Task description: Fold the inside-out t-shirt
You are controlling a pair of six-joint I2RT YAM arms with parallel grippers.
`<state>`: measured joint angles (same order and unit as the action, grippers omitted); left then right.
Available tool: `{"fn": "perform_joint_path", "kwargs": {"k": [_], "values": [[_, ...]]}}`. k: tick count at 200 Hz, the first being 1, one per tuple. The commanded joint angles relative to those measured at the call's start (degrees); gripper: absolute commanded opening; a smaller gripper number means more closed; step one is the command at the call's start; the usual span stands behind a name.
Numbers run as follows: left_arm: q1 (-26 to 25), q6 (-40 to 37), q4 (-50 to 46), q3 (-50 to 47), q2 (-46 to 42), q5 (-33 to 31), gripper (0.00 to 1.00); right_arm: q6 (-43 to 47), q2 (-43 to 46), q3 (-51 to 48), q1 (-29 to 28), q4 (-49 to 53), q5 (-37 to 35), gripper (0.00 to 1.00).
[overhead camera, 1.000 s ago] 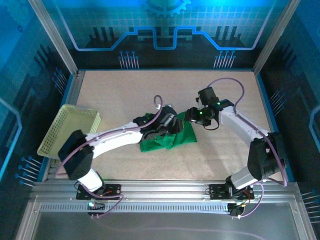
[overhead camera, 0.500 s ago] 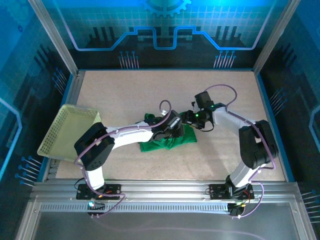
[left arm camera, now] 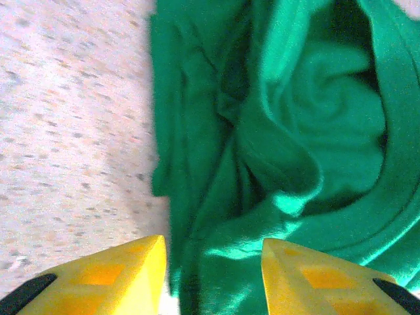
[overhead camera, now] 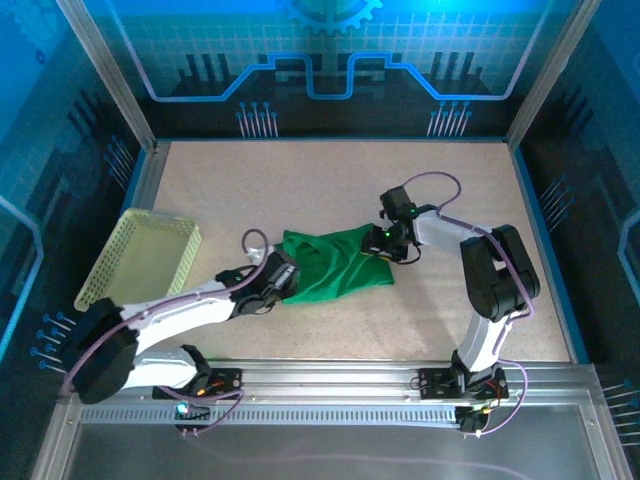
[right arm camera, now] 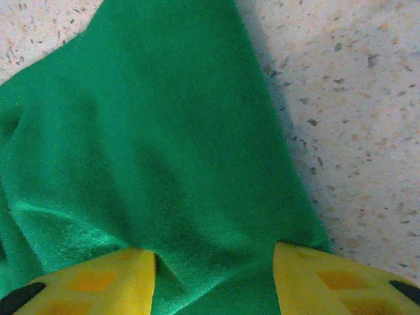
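Inside-out t-shirt (overhead camera: 335, 268) lies a little right of the middle of the speckled table (overhead camera: 250, 190), well apart from the pale yellow-green perforated basket (overhead camera: 140, 262) at the left edge. It is a rumpled bright-green patch, wider left to right than near to far, with no clean fold line in the top view.

The left gripper (overhead camera: 285, 283) sits low at the shirt's left edge. In the left wrist view its yellow fingers (left arm camera: 125, 272) stand well apart. The cloth's edge runs up between them: one finger is over bare table and the other over fabric. Ahead of the left gripper (left arm camera: 211, 243) the cloth is heaped in deep twisted creases around a rounded band that may be a collar or hem; I cannot tell which. Nothing is pinched.

The right gripper (overhead camera: 378, 243) is down at the shirt's far right corner. From the right wrist, its fingers (right arm camera: 92, 282) are also spread wide, with smooth fabric lying between them and puckering slightly at the right gripper (right arm camera: 213, 249). They straddle the cloth and have not closed on it.

By my reading the task is at an early stage. The shirt is roughly opened out but not flat, and its left part is bunched. The remaining work appears to be smoothing the garment, squaring its edges, and then making every fold.
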<state>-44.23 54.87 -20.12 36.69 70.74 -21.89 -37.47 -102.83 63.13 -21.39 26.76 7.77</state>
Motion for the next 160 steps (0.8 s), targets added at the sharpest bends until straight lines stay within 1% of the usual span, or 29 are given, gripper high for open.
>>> {"fn": "perform_joint_path", "kwargs": {"k": [1,15,28,34,58,78,97,109,122,132,141,154,160], "values": [[0.3,-3.3,-1.3,2.8,-2.0,-1.6,0.44,2.0,3.3,2.1,-2.1,3.7,-4.4,0.53],[0.4,-7.0,-0.4,7.2,0.8,0.3,0.46,2.7,5.1,3.2,-3.3,5.2,-7.4,0.54],[0.9,-8.4,-1.1,12.1,4.7,1.3,0.48,3.4,6.0,4.4,-4.2,6.3,-8.6,0.55],[1.3,-8.9,-1.2,14.0,6.5,2.2,0.5,3.6,6.2,4.9,-4.5,6.8,-9.1,0.55],[5.7,-8.6,-3.1,20.5,13.9,3.8,0.54,4.2,6.6,6.2,-5.9,7.7,-10.0,0.55],[9.0,-8.4,-7.3,25.2,19.6,1.5,0.56,4.1,6.7,6.1,-6.7,7.6,-10.7,0.55],[10.1,-8.7,-10.1,27.7,22.9,0.0,0.58,4.0,6.5,6.3,-7.1,7.7,-10.6,0.55],[10.2,-9.2,-9.6,27.7,24.0,0.4,0.61,4.1,6.5,6.2,-7.3,7.6,-10.9,0.55],[11.1,-9.7,-8.4,27.6,25.4,1.9,0.61,4.1,6.5,6.1,-7.2,7.5,-10.9,0.55],[12.1,-10.3,-6.5,27.0,26.1,3.4,0.58,4.1,6.2,6.1,-7.3,7.4,-11.1,0.55],[13.0,-10.6,-5.0,26.4,26.5,4.4,0.49,4.1,5.9,6.1,-7.3,7.3,-11.0,0.55],[14.5,-11.3,-3.8,25.9,27.3,5.4,0.4,4.2,5.4,6.0,-7.2,7.2,-11.1,0.55],[15.3,-11.7,-3.4,25.8,27.7,5.8,0.34,4.2,5.1,6.0,-7.3,7.0,-11.1,0.55]]}}
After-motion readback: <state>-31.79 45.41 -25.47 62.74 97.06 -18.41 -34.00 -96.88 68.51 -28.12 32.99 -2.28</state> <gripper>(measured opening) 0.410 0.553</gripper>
